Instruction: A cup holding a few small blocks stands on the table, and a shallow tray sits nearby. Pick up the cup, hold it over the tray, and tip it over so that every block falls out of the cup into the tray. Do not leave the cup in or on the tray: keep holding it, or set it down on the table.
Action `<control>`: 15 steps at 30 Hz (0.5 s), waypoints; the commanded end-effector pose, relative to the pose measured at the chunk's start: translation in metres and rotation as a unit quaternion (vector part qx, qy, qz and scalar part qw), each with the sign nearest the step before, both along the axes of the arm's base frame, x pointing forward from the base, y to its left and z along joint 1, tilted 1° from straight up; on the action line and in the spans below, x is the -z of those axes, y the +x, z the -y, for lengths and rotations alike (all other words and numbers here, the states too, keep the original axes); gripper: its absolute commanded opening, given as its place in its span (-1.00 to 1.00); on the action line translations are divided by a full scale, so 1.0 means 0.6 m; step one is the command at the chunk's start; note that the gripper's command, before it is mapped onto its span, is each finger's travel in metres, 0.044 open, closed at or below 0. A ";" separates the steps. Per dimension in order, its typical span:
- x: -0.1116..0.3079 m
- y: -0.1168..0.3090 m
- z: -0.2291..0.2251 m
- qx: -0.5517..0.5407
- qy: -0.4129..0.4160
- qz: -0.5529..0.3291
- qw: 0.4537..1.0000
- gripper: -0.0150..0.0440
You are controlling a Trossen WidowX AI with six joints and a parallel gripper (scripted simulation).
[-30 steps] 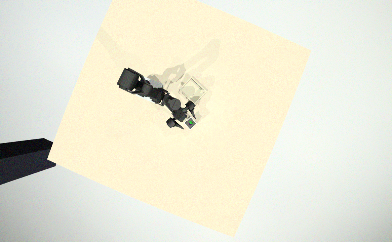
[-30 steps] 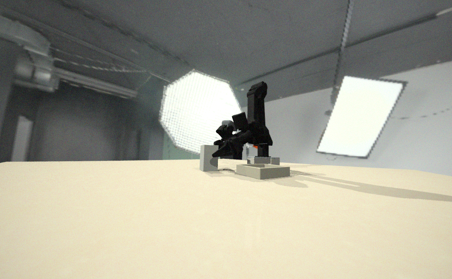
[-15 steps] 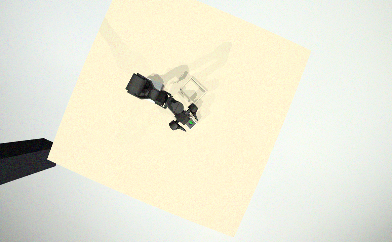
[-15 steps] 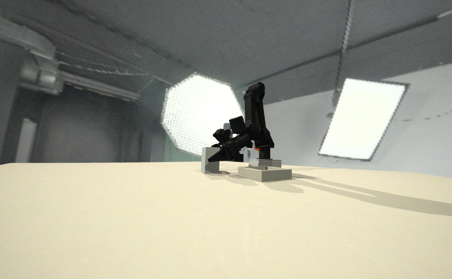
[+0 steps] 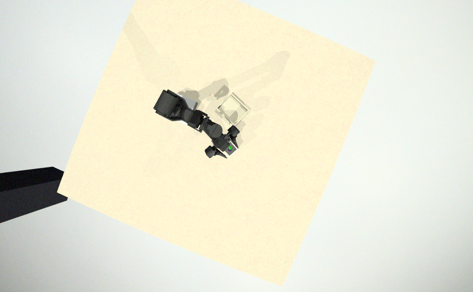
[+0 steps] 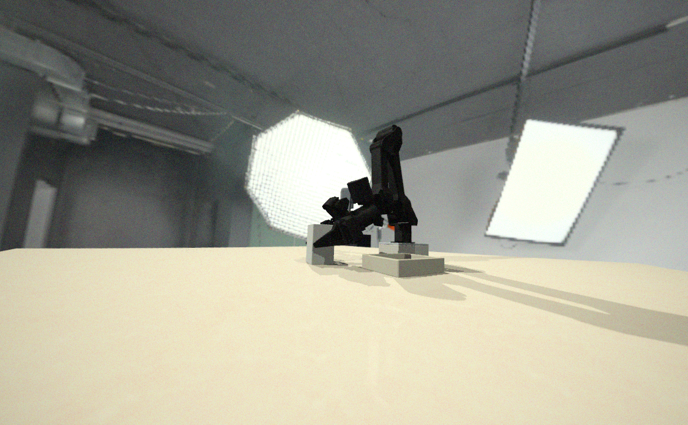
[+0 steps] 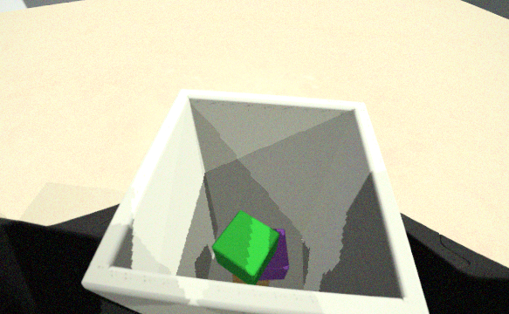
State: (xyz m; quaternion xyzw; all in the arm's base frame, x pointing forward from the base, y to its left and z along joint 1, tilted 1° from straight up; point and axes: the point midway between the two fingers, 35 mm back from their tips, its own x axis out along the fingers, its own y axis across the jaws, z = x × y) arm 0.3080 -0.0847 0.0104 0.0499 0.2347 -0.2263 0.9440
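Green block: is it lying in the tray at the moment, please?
No, the wrist view shows the green block inside the cup.

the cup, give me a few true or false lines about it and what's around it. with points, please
The cup (image 5: 235, 151) (image 6: 320, 251) (image 7: 254, 292) stands upright. True.

The tray (image 5: 243, 118) (image 6: 421, 267) lies upside down. False: its open side faces up.

A green block (image 5: 230, 147) (image 7: 245, 244) is inside the cup. True.

The purple block (image 7: 280, 257) lies in the tray. False: it is in the cup.

The gripper (image 5: 232, 152) (image 6: 321, 244) reaches over the tray. False: its fingers are at either side of the cup.
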 end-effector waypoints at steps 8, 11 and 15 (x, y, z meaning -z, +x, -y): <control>-0.002 0.003 0.000 -0.003 -0.001 0.002 1.000 0.46; -0.002 0.003 0.000 -0.003 -0.001 0.002 1.000 0.39; -0.002 0.003 0.000 -0.003 -0.001 0.002 1.000 0.30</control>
